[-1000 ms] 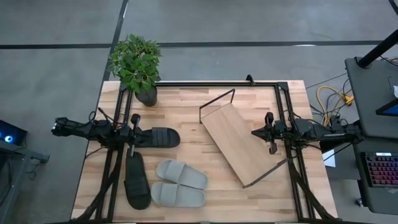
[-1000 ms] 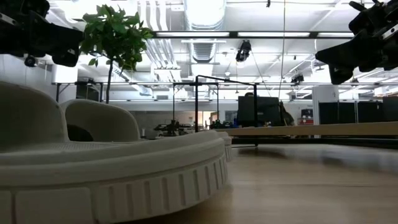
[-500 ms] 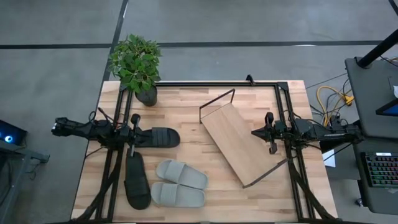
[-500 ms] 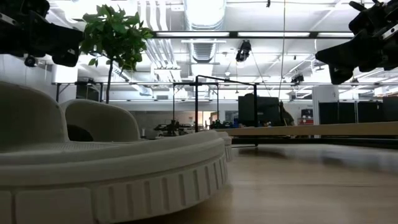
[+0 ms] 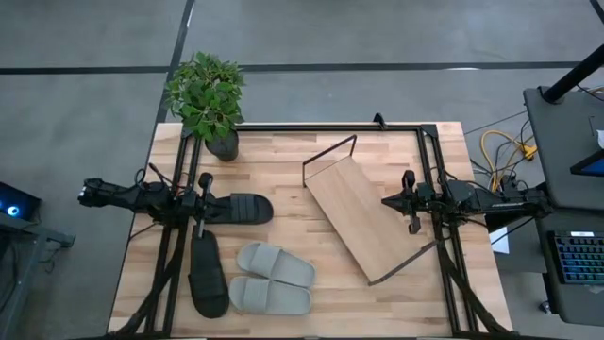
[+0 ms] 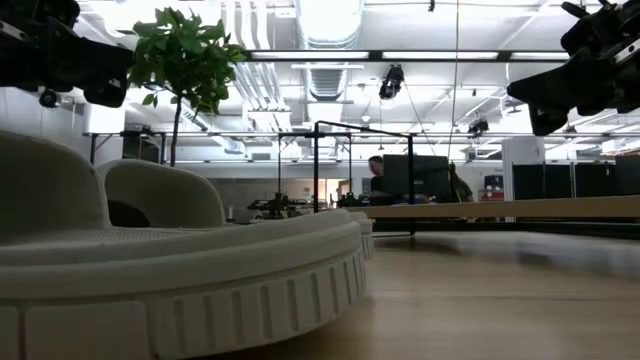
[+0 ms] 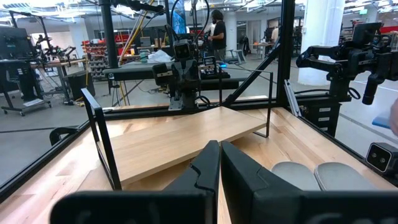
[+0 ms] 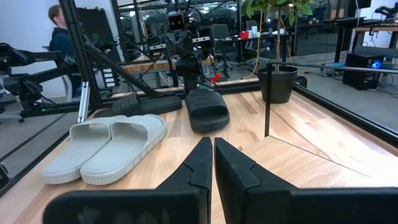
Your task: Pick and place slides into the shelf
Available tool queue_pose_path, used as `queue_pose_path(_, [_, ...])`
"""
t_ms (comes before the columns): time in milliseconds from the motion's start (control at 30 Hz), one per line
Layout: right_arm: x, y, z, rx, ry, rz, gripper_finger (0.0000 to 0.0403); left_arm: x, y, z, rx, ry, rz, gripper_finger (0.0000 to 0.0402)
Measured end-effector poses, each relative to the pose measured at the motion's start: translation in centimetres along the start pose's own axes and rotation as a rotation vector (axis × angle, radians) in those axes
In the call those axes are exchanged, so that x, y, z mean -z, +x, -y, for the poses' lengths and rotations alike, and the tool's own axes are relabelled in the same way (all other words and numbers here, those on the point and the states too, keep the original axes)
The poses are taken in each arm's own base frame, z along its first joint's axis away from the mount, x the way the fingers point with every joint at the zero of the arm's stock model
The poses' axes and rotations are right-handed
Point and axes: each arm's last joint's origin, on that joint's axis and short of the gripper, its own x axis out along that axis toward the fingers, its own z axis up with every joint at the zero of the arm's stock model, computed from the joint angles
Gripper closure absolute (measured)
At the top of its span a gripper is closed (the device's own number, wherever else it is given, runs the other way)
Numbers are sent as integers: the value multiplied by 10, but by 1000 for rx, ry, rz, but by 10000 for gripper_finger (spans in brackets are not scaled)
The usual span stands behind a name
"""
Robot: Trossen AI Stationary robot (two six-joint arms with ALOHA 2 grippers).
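Note:
Two black slides lie sole-down on the wooden table at the left, one [image 5: 242,208] crosswise and one [image 5: 208,276] lengthwise. The light grey pair [image 5: 272,280] lies side by side near the front edge and also shows in the right wrist view [image 8: 111,147]. The shelf [image 5: 366,219], a plywood board in a thin black rod frame, stands slanted right of centre. My left gripper [image 5: 215,204] hovers shut and level above the heel end of the crosswise black slide. My right gripper [image 5: 387,200] hovers shut and level above the shelf's right edge. Neither gripper touches anything.
A potted plant [image 5: 209,102] stands at the table's far left corner. A black rail frame [image 5: 330,127] runs along the far edge and both sides. Bare wood shows between the slides and the shelf. A person [image 6: 375,170] sits in the room beyond.
Both arms have kept still and nothing on the table has moved. A person has come into sight in the room behind the table.

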Motion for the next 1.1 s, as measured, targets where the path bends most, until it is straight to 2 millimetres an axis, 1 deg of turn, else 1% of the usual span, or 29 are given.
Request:
queue_pose_path(400, [0, 0, 0, 0, 0, 0, 394, 0, 0, 0, 0, 1, 0, 402])
queue_pose_path(533, [0, 0, 0, 0, 0, 0, 394, 0, 0, 0, 0, 120, 1, 402])
queue_pose_path(633, [0, 0, 0, 0, 0, 0, 394, 0, 0, 0, 0, 160, 1, 402])
queue_pose_path(933, [0, 0, 0, 0, 0, 0, 394, -1, 0, 0, -1, 162, 6, 402])
queue_pose_path(1100, [0, 0, 0, 0, 0, 1, 394, -7, 0, -1, -20, 148, 68, 402])
